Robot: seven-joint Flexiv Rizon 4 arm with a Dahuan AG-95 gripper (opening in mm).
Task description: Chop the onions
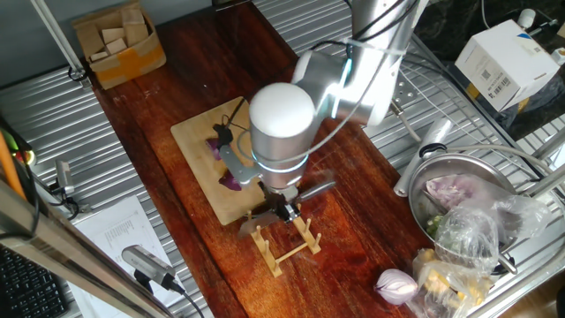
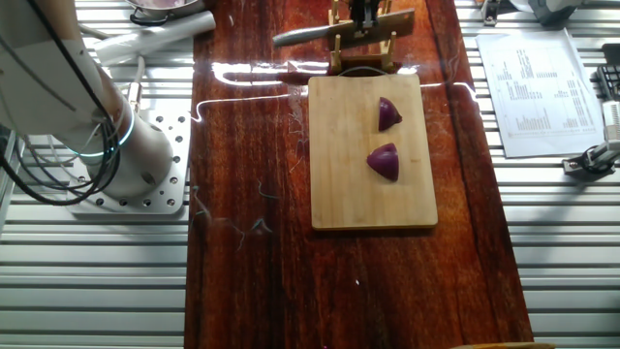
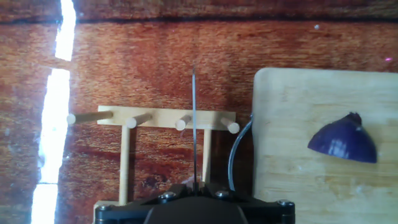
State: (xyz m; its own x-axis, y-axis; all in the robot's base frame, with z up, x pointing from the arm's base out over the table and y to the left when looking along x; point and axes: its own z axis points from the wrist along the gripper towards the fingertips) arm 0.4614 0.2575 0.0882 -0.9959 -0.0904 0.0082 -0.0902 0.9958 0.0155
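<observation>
In one fixed view, the gripper (image 1: 281, 208) is seen closed on the cleaver (image 1: 311, 192) at the wooden rack (image 1: 287, 243). In the other fixed view, the onions (image 2: 386, 138) lie in wedges near the cutting board's (image 2: 339, 184) right edge; cutting remains. In the hand view, no legible writing is found.

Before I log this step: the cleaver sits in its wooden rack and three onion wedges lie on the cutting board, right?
Not quite. Only two onion wedges lie on the cutting board, as the other fixed view shows. The rest holds: the cleaver sits in its wooden rack, with the pincer at its blade.
</observation>
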